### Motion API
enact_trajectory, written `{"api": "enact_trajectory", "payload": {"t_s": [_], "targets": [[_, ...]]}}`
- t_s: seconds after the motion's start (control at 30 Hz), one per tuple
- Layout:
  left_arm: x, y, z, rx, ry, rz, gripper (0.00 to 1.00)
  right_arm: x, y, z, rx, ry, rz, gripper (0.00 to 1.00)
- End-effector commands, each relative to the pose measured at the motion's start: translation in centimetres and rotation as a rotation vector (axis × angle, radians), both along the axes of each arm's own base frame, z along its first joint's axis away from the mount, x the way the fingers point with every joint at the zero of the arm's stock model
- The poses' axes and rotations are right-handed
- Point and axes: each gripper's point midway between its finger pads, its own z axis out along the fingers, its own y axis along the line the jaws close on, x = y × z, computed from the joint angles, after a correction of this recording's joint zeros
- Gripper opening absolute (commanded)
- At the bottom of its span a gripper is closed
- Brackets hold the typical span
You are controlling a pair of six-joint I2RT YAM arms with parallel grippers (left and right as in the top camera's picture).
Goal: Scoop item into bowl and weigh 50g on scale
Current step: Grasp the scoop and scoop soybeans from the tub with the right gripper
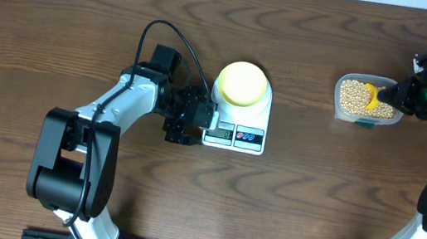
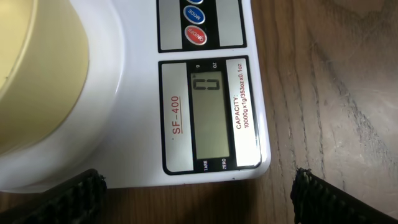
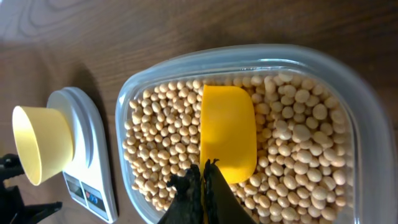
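The pale yellow-green bowl (image 1: 243, 83) stands empty on the white scale (image 1: 237, 133) at the table's middle. The scale's display (image 2: 210, 118) reads 0. My left gripper (image 1: 183, 124) is open, its fingers (image 2: 199, 199) apart just off the scale's display end. The tan beans (image 1: 355, 96) fill a clear plastic tub (image 1: 364, 117) at the right. My right gripper (image 1: 390, 96) is shut beside the handle of a yellow scoop (image 3: 227, 134), whose empty blade rests on the beans (image 3: 298, 143). The bowl (image 3: 42, 144) and scale (image 3: 93, 162) also show in the right wrist view.
The tub's rim (image 3: 367, 118) surrounds the scoop. Brown wood table (image 1: 60, 22) lies all round. The left arm's cable (image 1: 167, 33) loops over the arm, left of the scale.
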Motion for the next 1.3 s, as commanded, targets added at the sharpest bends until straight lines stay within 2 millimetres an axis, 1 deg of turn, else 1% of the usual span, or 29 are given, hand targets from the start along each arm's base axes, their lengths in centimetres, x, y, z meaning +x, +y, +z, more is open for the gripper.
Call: {"api": "enact_trajectory", "payload": {"t_s": [0.0,0.1,0.2,0.37,0.5,0.67,0.93,1.17,1.27], "targets": [[-0.6,-0.2,-0.7,-0.010,0.025,-0.017,0.98,-0.7,1.4,-1.7,0.045,0.043,0.015,0.01],[-0.6,-0.2,-0.7,-0.010,0.025,-0.017,0.98,-0.6,1.7,-0.8,0.118,0.019,0.012,0.01],[-0.6,-0.2,-0.7,-0.010,0.025,-0.017,0.98,-0.8,1.1,-0.7,0.135,0.025,-0.007,0.01],[-0.6,-0.2,-0.7,-0.010,0.025,-0.017,0.98,-1.4,-0.5,-0.4,0.170,0.032,-0.053,0.01],[-0.6,-0.2,-0.7,-0.010,0.025,-0.017,0.98,-1.4,-1.1,0.6,0.243,0.002,-0.078,0.01],[-0.6,-0.2,-0.7,-0.010,0.025,-0.017,0.98,-1.7,-1.6,1.0,0.278,-0.001,-0.097,0.01],[-0.6,-0.2,-0.7,-0.010,0.025,-0.017,0.97,-1.5,-2.5,3.4,0.421,-0.083,-0.128,0.01],[-0.6,-0.2,-0.7,-0.010,0.025,-0.017,0.98,-1.6,-3.4,4.1,0.461,-0.111,-0.149,0.01],[-0.6,-0.2,-0.7,-0.010,0.025,-0.017,0.98,-1.6,-3.7,4.9,0.502,-0.137,-0.157,0.01]]}}
